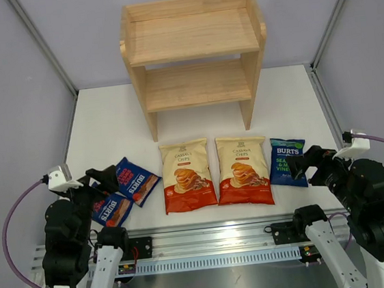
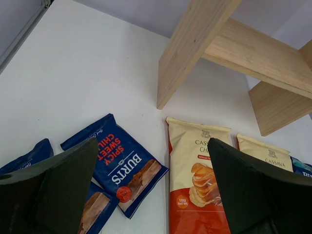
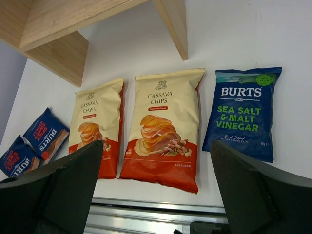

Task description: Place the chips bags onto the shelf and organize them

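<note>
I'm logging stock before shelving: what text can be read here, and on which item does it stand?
"CASSAVA CHIPS": left cream bag and right cream bag.
"BURTS", "SEA SALT & MALT VINEGAR": green-lettered blue bag.
"BURTS", "SPICY SWEET CHIL", rest hidden: red-accented blue bag.
"BURTS": leftmost blue bag; its flavour cannot be read.
Most small print on the bags: too small to read.

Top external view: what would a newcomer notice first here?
The bare wooden shelf stands at the far side of the table. Before it lie, flat in a row, two cream Cassava bags in the middle, two overlapping Burts bags at left and one green-lettered Burts bag at right.
</note>
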Controlling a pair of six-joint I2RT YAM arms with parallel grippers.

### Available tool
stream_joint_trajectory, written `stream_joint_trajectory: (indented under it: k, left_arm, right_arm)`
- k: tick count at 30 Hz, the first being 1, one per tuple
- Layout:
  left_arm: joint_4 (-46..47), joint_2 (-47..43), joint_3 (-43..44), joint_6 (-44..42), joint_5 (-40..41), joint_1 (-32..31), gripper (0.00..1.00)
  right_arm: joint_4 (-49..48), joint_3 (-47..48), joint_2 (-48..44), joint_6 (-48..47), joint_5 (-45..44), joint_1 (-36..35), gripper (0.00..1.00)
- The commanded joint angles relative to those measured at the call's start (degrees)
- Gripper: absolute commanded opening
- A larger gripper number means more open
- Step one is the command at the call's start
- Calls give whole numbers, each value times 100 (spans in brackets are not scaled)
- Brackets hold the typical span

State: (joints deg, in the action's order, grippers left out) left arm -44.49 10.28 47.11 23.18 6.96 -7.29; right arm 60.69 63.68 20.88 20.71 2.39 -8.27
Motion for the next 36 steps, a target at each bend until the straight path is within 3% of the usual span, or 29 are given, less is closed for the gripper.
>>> stream_joint_trajectory:
  k: [1, 10, 14, 15, 16, 19, 21, 25, 29, 33, 36]
  left_arm:
    - [116, 132, 26, 38, 95, -27, 99]
    - [186, 720, 53, 11, -274, -27, 99]
    - [536, 1168, 53, 2, -1808, -27, 99]
    - [990, 1282, -113, 37, -2343, -27, 99]
    - [1291, 1622, -210, 98, -3375, -27, 99]
    - [2294, 2605, -448, 643, -4402, -36, 99]
    - [2428, 3144, -353, 636, -4362, -193, 99]
    - [2094, 4129, 78, 381, -3117, -668, 99]
    - [2435, 4937, -105, 424, -2920, -844, 99]
    - [2708, 5517, -334, 389, -2630, -932, 99]
    - [2971, 6000, -483, 346, -2542, -941, 99]
  right_arm:
    - [-294, -40, -58, 47, -125, -34, 100]
    - [-434, -250, -58, 100, 383, -34, 99]
    - [-838, -505, -348, 91, 1183, -34, 100]
    - [-917, -558, -383, 117, 1376, -34, 99]
    - [-1040, -645, -427, 213, 1665, -34, 99]
    - [-1172, -813, -419, 302, 2106, -34, 99]
    - [-1252, -910, -427, 302, 2640, -34, 100]
    - [-1533, -1155, -576, 381, 3442, -25, 99]
    - [-1621, -1270, -700, 337, 3996, -34, 99]
    - [-2016, -1358, -919, 390, 5372, -34, 100]
    - [-2289, -1314, -1165, 478, 5893, -34, 99]
